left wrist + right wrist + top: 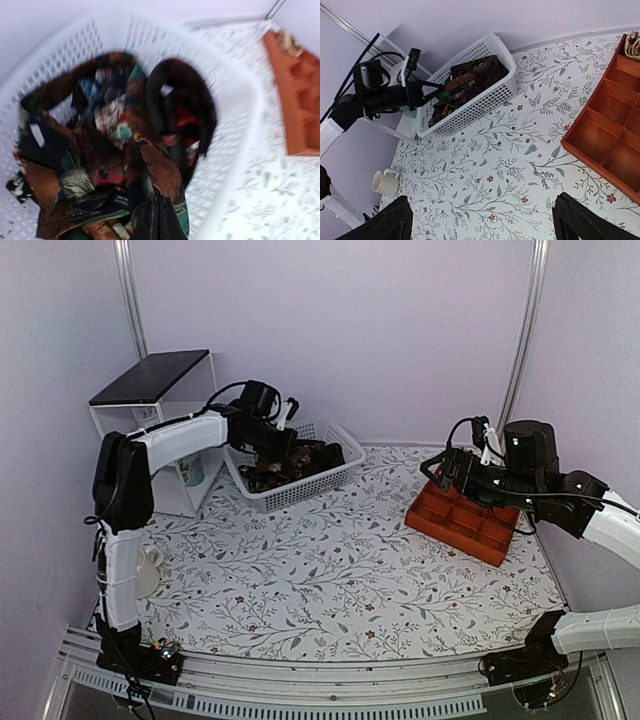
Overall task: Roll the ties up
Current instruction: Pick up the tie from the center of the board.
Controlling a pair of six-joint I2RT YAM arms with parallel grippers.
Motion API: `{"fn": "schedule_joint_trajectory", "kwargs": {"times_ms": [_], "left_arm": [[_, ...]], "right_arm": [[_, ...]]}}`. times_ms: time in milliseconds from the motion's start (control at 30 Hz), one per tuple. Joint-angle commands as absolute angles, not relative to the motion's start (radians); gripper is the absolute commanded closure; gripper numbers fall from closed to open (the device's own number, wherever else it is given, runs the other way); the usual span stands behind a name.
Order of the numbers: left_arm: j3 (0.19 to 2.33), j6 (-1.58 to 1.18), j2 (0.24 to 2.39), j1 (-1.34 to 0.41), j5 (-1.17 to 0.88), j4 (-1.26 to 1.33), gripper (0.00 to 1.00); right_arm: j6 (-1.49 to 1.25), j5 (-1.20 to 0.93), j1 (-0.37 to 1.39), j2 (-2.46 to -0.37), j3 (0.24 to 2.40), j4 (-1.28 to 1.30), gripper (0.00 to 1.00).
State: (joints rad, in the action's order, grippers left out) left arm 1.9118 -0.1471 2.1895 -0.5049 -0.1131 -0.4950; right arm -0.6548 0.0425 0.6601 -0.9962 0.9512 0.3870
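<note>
"Where were the ties [125, 150], then?"

"All heaped in the white basket [300, 492] at the far left of the table [330, 570]. They were tangled brown, green and rust prints. None lay straight, so there was no long axis to line up on. One dark tie was curled in a loop toward one side of the basket."

"Which arm was nearer?"

"The left, by a long way. The left gripper [157, 220] was above the heap with its tips against the brown print and its jaws pressed together. I couldn't tell whether a fold of cloth was caught between them."

"And the other one?"

"The right gripper [485, 227] was well apart from the basket, by the orange tray [465, 520] on the right side of the table. It was spread wide with nothing in it."

"So what would come next?"

"I'd guess a straight lift by the left arm, to draw one tie clear. In that tangle the neighbouring ties could easily come up with it."
</note>
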Motion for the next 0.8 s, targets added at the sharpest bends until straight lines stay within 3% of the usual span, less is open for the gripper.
{"fn": "schedule_joint_trajectory", "kwargs": {"times_ms": [0, 433, 767], "left_arm": [[1.912, -0.193, 2.033, -0.508, -0.210, -0.471, 1.00], [1.669, -0.447, 1.714, -0.509, -0.503, -0.293, 1.00], [1.534, -0.594, 1.556, -0.512, -0.678, -0.152, 1.00]], "right_arm": [[-0.662, 0.045, 0.660, -0.962, 0.931, 0.359, 0.01], [-0.596, -0.087, 0.669, -0.974, 0.851, 0.066, 0.07], [-0.372, -0.104, 0.793, -1.242, 0.935, -0.288, 0.15]]}}
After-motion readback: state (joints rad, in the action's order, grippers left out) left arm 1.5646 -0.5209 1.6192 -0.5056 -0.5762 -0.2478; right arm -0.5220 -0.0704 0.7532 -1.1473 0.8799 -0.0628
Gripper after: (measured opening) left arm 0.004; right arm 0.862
